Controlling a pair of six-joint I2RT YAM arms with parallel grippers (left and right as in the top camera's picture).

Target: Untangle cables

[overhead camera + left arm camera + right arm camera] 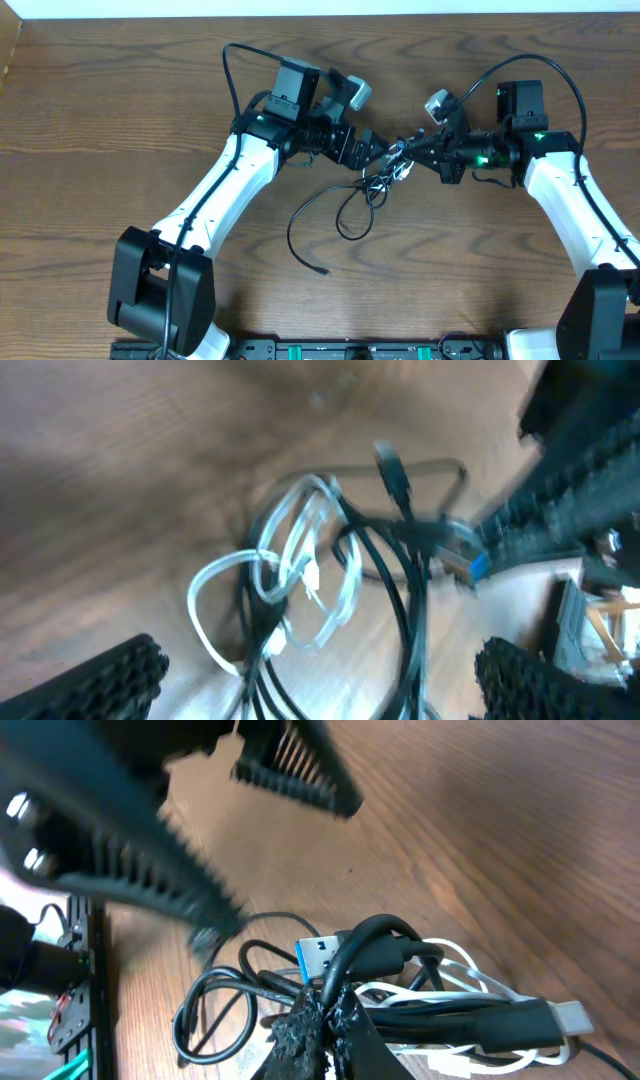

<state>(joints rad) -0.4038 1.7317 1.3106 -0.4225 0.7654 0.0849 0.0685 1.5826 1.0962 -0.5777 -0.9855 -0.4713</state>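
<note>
The cables (pixel 383 172) hang tangled in a bunch from my right gripper, above the table's middle, and a black loop (pixel 318 222) trails toward the front. In the right wrist view my right gripper (pixel 326 1018) is shut on a black cable (pixel 362 948) beside a blue-tipped plug (pixel 318 956) and white cord (pixel 455 970). My left gripper (pixel 320 695) stands wide open, its fingers (pixel 95 682) either side of the white loops (pixel 300 560) and black cords (pixel 405 600). Seen from overhead, the left gripper (pixel 376 154) and right gripper (pixel 410 152) meet tip to tip over the bunch.
Bare wooden table (pixel 120 130) surrounds the bunch. A black rail with green lights (pixel 350 351) runs along the front edge. Thick black arm wires (pixel 232 75) arch over both wrists. The arm bases stand at the front left (pixel 160 290) and front right.
</note>
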